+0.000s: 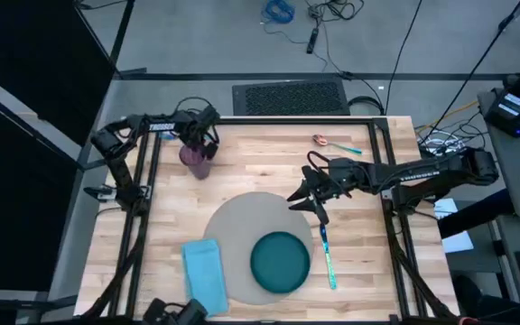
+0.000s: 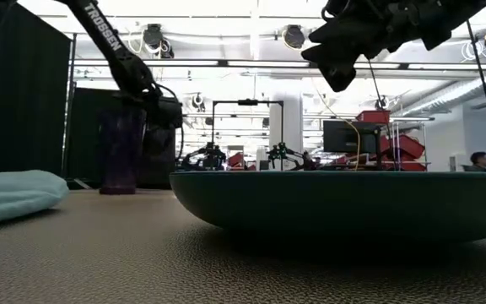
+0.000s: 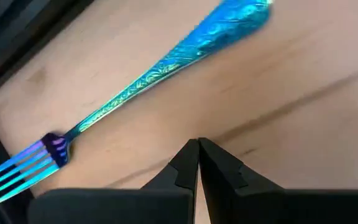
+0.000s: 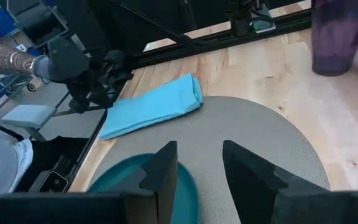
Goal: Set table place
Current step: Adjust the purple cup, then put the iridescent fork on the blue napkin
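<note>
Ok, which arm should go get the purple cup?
Probably the left. The left gripper is right beside the purple cup, at the table's far-left side. The right gripper hangs open over the placemat's edge, farther from the cup.

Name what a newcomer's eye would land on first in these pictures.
A dark teal plate sits on a round grey placemat on the light-wood table. A light blue napkin lies to its left and an iridescent utensil to its right. The right gripper hangs open over the placemat's edge, and the left gripper is by a purple cup.
</note>
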Available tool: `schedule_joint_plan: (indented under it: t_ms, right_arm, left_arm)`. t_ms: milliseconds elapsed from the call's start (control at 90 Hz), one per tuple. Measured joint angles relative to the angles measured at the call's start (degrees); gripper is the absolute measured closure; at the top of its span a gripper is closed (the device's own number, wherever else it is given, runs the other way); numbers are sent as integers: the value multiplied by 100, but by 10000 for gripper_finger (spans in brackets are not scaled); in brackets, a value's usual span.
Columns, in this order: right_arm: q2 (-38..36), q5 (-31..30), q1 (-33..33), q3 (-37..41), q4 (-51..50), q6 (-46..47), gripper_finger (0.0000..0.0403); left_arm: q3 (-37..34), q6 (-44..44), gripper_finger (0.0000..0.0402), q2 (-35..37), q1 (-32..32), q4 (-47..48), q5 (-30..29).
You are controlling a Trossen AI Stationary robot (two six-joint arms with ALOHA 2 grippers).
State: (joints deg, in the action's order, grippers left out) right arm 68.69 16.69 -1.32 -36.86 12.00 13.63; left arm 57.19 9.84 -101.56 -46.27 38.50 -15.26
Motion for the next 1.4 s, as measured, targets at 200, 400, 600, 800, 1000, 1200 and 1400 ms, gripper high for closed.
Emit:
schedule_joint_plan:
  t_ms: [200,400,600,800,1000,1200,1400]
  right_arm:
    - [0,0,0,0,14,0,287]
    - [0,-2,-9,0,28,0,287]
    - [0,0,-9,-4,158,-19,287]
    - [-2,0,-9,-4,232,-140,287]
    - [-2,15,-9,-4,364,-233,287]
    - [-2,20,-9,-4,366,-234,287]
    - [-2,20,-9,-4,281,-251,287]
  left_arm:
    - [334,-1229,402,353,-37,454,316]
    - [1130,-1405,402,523,-1101,1289,1056]
    - [1187,-2573,402,502,-1573,1435,1633]
    - [1187,-2921,402,269,-1597,1262,1636]
    - [1187,-3324,402,-71,-1650,1183,1346]
    - [1186,-4079,401,-207,-1647,1146,1298]
    - [1185,-4233,378,-214,-1652,1128,1256]
